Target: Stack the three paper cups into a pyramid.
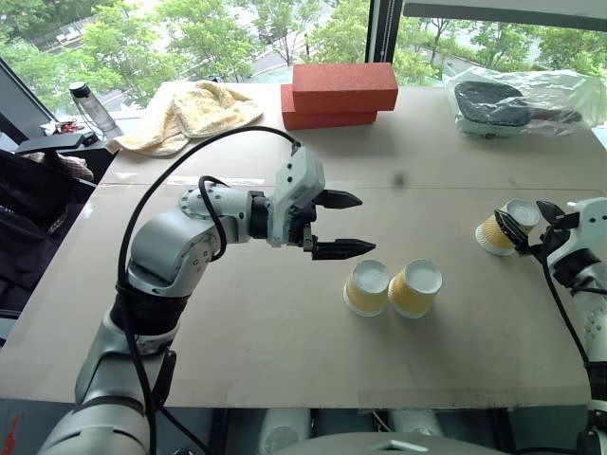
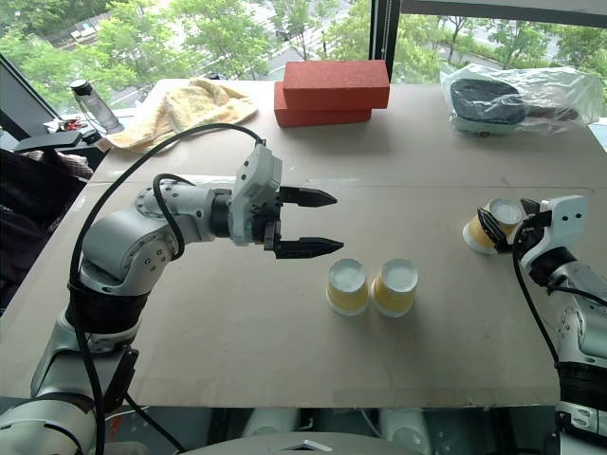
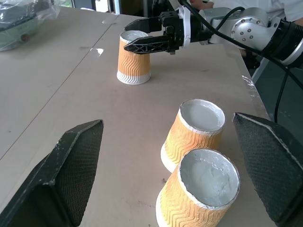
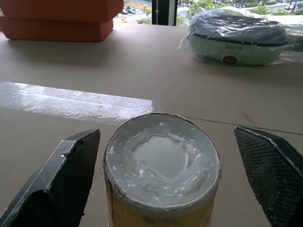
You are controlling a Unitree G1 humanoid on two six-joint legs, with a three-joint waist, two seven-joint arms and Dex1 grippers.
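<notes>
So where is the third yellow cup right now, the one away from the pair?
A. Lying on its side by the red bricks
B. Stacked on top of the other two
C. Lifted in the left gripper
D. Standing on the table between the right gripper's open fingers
D: the third cup stands upside down on the table, with the right gripper open around it, not closed, far from the pair.
</notes>
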